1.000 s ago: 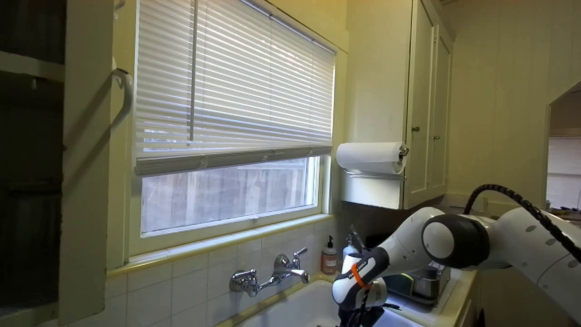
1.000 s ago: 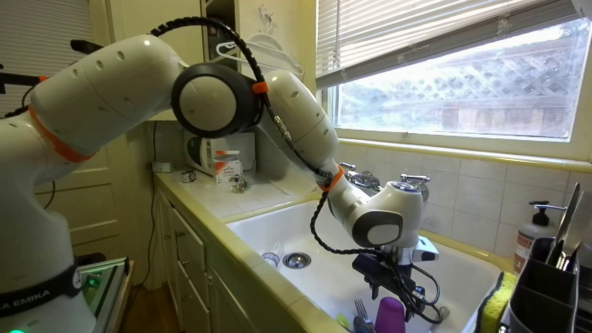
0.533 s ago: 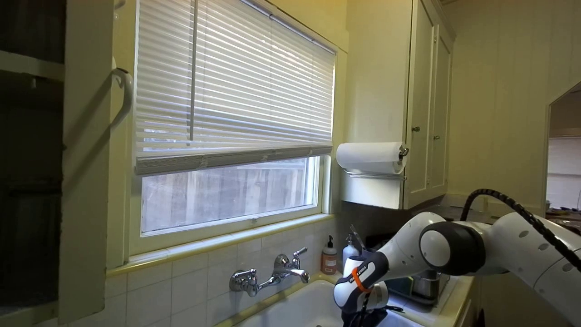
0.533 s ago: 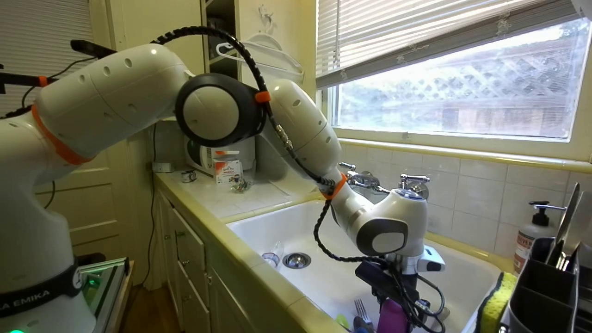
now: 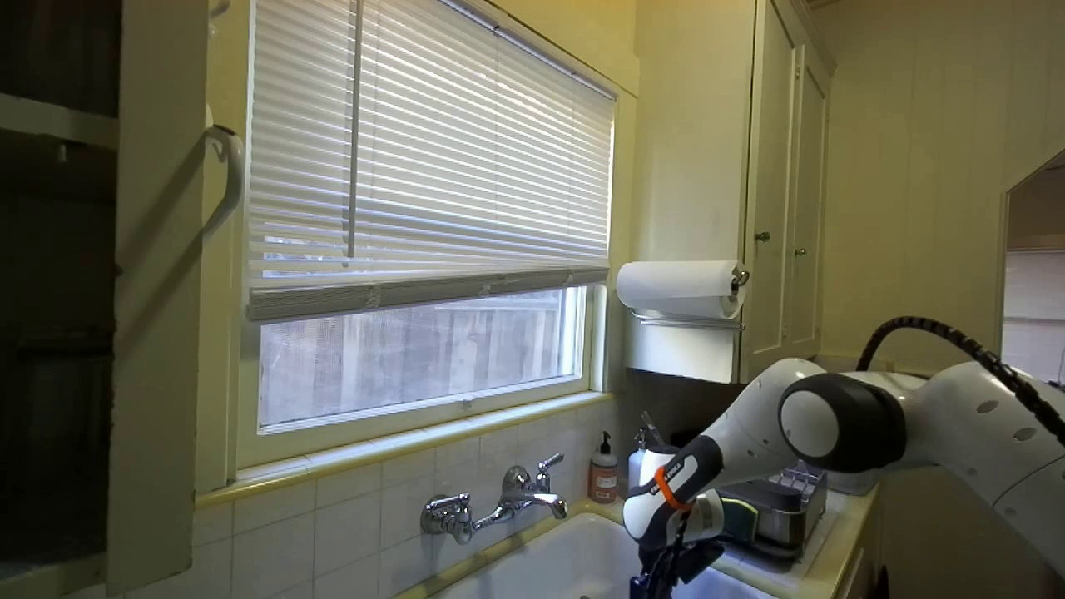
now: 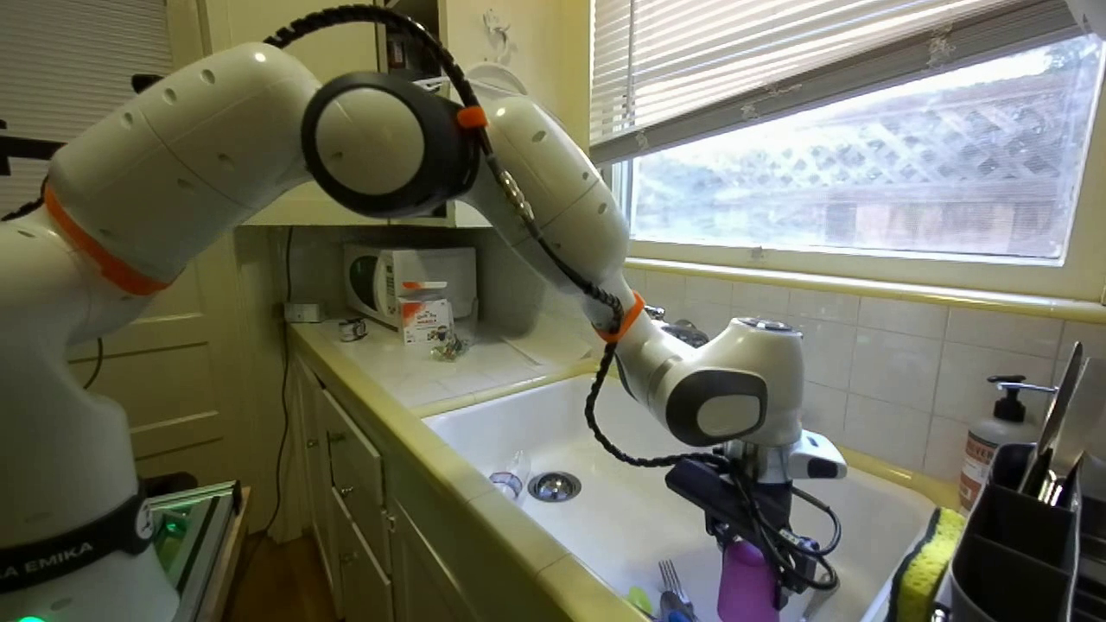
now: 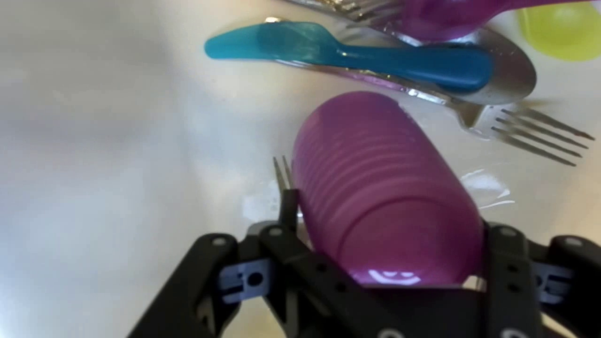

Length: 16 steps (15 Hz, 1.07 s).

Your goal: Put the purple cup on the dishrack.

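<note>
The purple cup [image 7: 389,197] is upside down, its base facing my palm. My gripper [image 7: 388,220] is shut on it, one finger along each side. In an exterior view the cup [image 6: 746,583] hangs under the gripper [image 6: 750,553] over the sink, its lower end cut off by the picture's edge. The dishrack [image 5: 786,524] stands on the counter beyond the sink in an exterior view; elsewhere its black utensil holder [image 6: 1015,553] shows at the right.
Under the cup lie a blue plastic knife [image 7: 413,63], a metal fork [image 7: 540,134] and a yellow-green piece [image 7: 561,30] in the white sink [image 6: 518,415]. A sponge [image 6: 931,561] and soap bottle [image 6: 998,445] stand by the rack. A faucet [image 5: 532,501] juts over the sink.
My gripper came down over the cup and its jaws closed on it. Since then the arm has risen, and the cup has moved up with it.
</note>
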Each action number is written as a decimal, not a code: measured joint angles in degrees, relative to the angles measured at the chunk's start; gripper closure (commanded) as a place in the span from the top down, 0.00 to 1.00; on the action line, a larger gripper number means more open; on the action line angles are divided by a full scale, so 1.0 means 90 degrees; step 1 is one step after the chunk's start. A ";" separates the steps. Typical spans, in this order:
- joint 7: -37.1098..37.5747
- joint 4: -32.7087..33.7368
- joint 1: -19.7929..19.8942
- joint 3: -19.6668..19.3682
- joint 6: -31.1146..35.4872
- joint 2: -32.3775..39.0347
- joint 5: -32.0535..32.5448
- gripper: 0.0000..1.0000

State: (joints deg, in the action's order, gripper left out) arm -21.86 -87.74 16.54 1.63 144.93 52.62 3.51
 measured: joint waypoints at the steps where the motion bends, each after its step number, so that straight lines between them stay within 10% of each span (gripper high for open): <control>1: 0.0022 -0.0281 0.0007 -0.0059 0.0050 -0.0326 0.0000 0.49; 16: 0.0608 -0.4875 0.0581 -0.0454 0.3463 -0.5144 -0.1254 0.49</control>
State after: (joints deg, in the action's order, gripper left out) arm -16.39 -131.61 21.77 -2.46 176.09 6.32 -7.77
